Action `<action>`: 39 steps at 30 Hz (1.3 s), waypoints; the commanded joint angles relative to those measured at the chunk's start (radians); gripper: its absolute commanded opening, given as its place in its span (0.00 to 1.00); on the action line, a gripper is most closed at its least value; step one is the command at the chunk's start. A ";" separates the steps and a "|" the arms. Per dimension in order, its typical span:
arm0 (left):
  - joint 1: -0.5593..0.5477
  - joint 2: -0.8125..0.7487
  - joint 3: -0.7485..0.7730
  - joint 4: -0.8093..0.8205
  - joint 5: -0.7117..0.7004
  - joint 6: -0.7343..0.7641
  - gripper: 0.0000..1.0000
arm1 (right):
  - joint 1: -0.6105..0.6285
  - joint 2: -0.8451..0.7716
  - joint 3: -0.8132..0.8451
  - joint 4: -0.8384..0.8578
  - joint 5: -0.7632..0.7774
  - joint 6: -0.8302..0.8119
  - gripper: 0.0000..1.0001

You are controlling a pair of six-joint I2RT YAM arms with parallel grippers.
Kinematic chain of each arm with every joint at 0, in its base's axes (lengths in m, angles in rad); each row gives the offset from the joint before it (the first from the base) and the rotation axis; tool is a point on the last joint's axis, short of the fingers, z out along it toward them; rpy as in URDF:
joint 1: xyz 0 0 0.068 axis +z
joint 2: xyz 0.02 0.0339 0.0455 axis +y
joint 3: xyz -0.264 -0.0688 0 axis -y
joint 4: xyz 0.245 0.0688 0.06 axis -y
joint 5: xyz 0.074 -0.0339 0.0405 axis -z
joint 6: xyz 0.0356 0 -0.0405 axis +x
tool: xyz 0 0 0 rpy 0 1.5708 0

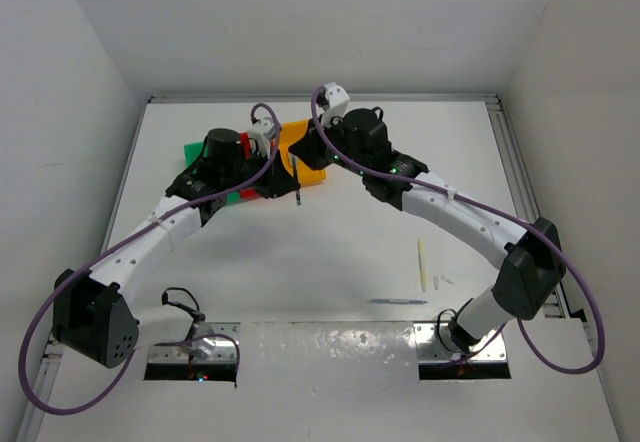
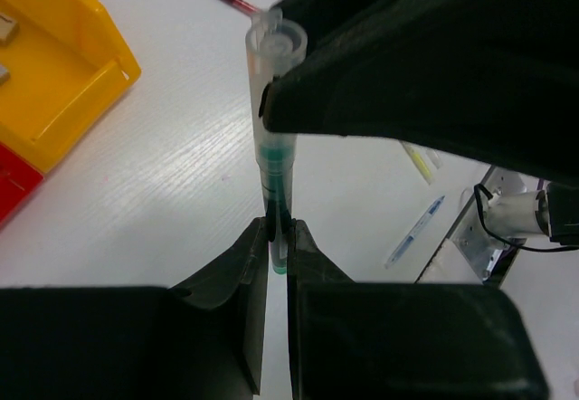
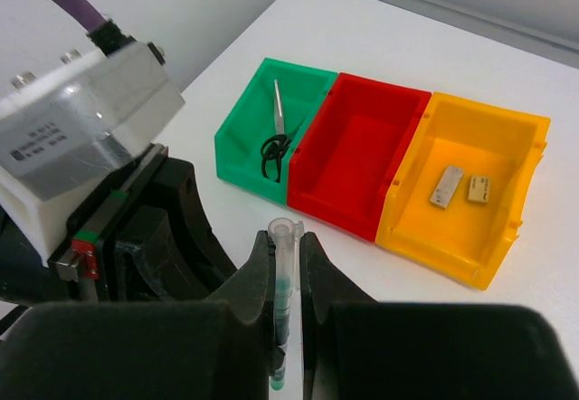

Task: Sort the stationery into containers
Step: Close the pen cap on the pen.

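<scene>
- Nearest the lens in both wrist views, the dark teal pen (image 3: 284,237) is pinched at two places at once. Its lower barrel is clenched by the left gripper (image 2: 277,244), and its barrel higher up is clenched by the right gripper (image 3: 286,269).
- This double hold is judged the main risk: if either arm is moved before the other gripper is released, the pen could be bent, twisted askew or flicked away.
- Only the lower barrel is caught on the left side, so a slip or swing is likely if the pen is left to that gripper alone.
- If both were released together, the pen would be dropped short of the bins.
- The pen is held roughly upright above the counter (image 3: 362,29), with its clear cap end showing just past the right fingers. It is in front of the row of bins and over none of them.
- Further out, the green bin (image 3: 237,138) is seen with the scissors (image 3: 274,142) inside, the red bin (image 3: 362,156) bare, and the yellow bin (image 3: 425,228) with two eraser blocks (image 3: 446,186). The red bin is judged the likely destination.
</scene>
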 commanded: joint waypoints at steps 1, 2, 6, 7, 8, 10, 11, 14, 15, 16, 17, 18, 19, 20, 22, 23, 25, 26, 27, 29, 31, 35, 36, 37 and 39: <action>0.006 -0.030 0.058 0.049 -0.018 0.028 0.00 | 0.012 -0.030 -0.017 0.032 -0.025 -0.003 0.00; 0.013 -0.030 0.062 0.054 -0.018 0.029 0.00 | 0.012 -0.028 -0.024 0.021 -0.025 -0.011 0.00; 0.050 -0.030 0.101 0.075 0.008 0.051 0.00 | 0.012 -0.040 -0.080 -0.001 -0.015 -0.055 0.00; 0.050 -0.030 0.107 0.080 0.011 0.066 0.00 | 0.016 -0.043 -0.105 0.002 -0.020 -0.069 0.00; 0.049 -0.028 0.113 0.083 0.018 0.074 0.00 | 0.019 -0.045 -0.119 0.002 -0.022 -0.080 0.00; 0.052 -0.025 0.133 0.097 0.021 0.083 0.00 | 0.032 -0.040 -0.160 0.010 -0.034 -0.106 0.00; 0.055 -0.021 0.150 0.109 0.021 0.083 0.00 | 0.035 -0.039 -0.181 0.033 -0.041 -0.109 0.00; 0.082 -0.011 0.168 0.162 0.051 0.054 0.00 | 0.049 -0.033 -0.283 0.118 -0.052 -0.092 0.00; 0.095 -0.008 0.174 0.179 0.067 0.034 0.00 | 0.058 -0.030 -0.307 0.149 -0.052 -0.068 0.00; 0.095 -0.005 0.176 0.195 0.080 0.027 0.00 | 0.061 -0.025 -0.348 0.174 -0.066 -0.054 0.00; 0.095 -0.004 0.178 0.221 0.100 0.022 0.00 | 0.067 -0.008 -0.364 0.212 -0.072 -0.034 0.00; 0.095 -0.002 0.176 0.233 0.106 0.014 0.00 | 0.079 0.001 -0.376 0.222 -0.078 -0.031 0.00; 0.093 -0.002 0.175 0.242 0.111 0.011 0.00 | 0.084 0.010 -0.378 0.223 -0.080 -0.026 0.00; 0.093 -0.001 0.176 0.242 0.110 0.008 0.00 | 0.087 0.018 -0.381 0.220 -0.080 -0.022 0.00; 0.105 -0.001 0.181 0.242 0.110 0.002 0.00 | 0.090 0.029 -0.398 0.219 -0.078 -0.014 0.00; 0.115 -0.001 0.185 0.242 0.111 0.002 0.00 | 0.090 0.027 -0.412 0.228 -0.071 -0.008 0.00; 0.121 -0.004 0.188 0.242 0.114 0.008 0.00 | 0.092 0.020 -0.451 0.242 -0.055 -0.006 0.00; 0.128 -0.004 0.187 0.279 0.114 0.007 0.00 | 0.092 0.020 -0.464 0.249 -0.042 -0.006 0.00; 0.132 -0.005 0.185 0.278 0.113 0.010 0.00 | 0.092 0.015 -0.484 0.249 -0.035 -0.008 0.00; 0.136 -0.008 0.181 0.267 0.107 0.019 0.00 | 0.092 0.012 -0.497 0.245 -0.019 -0.010 0.00; 0.136 -0.013 0.178 0.264 0.102 0.033 0.00 | 0.093 0.004 -0.517 0.245 -0.002 -0.014 0.00; 0.135 -0.017 0.165 0.204 0.097 0.043 0.00 | 0.102 0.010 -0.518 0.233 0.003 -0.043 0.00; 0.138 -0.017 0.165 0.205 0.094 0.043 0.00 | 0.105 0.012 -0.513 0.228 0.014 -0.048 0.00; 0.136 -0.017 0.168 0.210 0.091 0.043 0.00 | 0.110 0.019 -0.511 0.220 0.017 -0.052 0.00; 0.139 -0.016 0.174 0.198 0.093 0.056 0.00 | 0.133 0.026 -0.502 0.197 0.035 -0.069 0.00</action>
